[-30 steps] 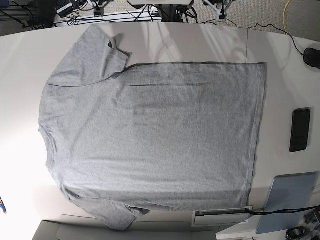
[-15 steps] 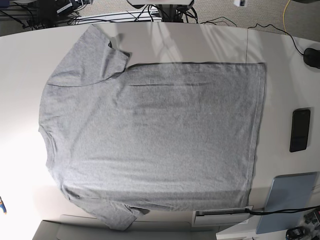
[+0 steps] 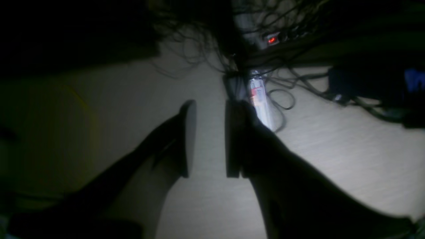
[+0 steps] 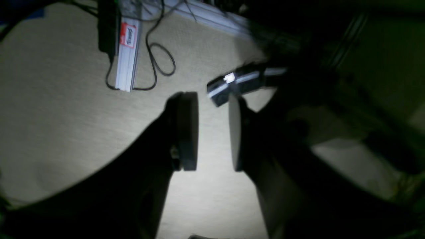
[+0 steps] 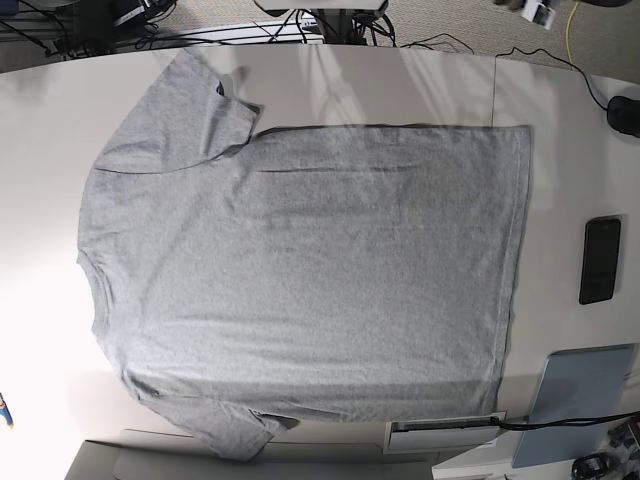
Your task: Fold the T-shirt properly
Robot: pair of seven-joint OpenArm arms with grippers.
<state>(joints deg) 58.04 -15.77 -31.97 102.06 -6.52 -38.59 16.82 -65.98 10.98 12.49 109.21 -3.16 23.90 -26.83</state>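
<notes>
The heather-grey T-shirt (image 5: pixel 320 280) lies spread flat on the white table (image 5: pixel 560 120), plain side up. Its neck (image 5: pixel 92 275) points left and its hem (image 5: pixel 520 250) right. One sleeve (image 5: pixel 185 110) lies at the top left, the other (image 5: pixel 225 435) at the bottom edge. No lettering shows. The left gripper (image 3: pixel 210 137) hangs over the floor beside the table, jaws a little apart and empty. The right gripper (image 4: pixel 212 129) does the same. Neither gripper is over the shirt; only a small pale arm part (image 5: pixel 535 10) shows at the base view's top edge.
A black phone (image 5: pixel 600 260), a blue-grey pad (image 5: pixel 580 400) and a black mouse (image 5: pixel 625 115) lie right of the shirt. A white box (image 5: pixel 445 432) sits at the bottom hem corner. Cables and a power strip (image 4: pixel 126 49) lie on the floor.
The small pale part at the top edge of the base view has shifted to the right. The T-shirt has not moved.
</notes>
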